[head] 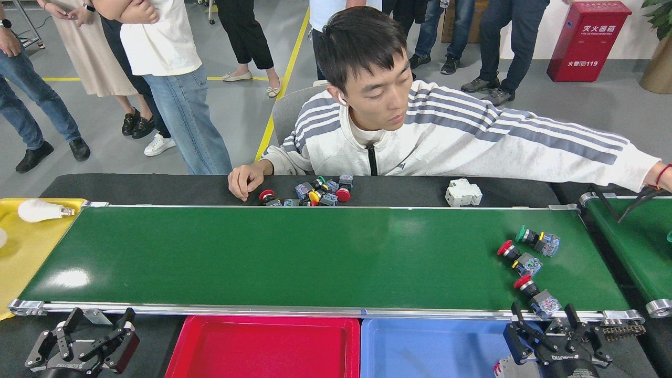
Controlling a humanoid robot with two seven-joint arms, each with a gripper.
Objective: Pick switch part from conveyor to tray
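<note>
**Three switch parts at the belt's right end**

The long green conveyor belt with silver rails (pixel 294 257) carries three push-button switch parts (pixel 522 260) far right. The red plastic tray (pixel 268 349) and blue plastic tray (pixel 430 349) hold nothing. The right hand (pixel 546 323), open, hovers just below the nearest red-capped part (pixel 536 296); the left hand (pixel 92 325) rests open, well apart.

Person's outstretched hand (pixel 665 177) cut off at right edge.

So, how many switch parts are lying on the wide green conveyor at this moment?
3, all near the conveyor's right end: a green-capped switch part farthest back, a red-capped one in the middle, another red-capped one by the near rail. None seems hidden.
</note>
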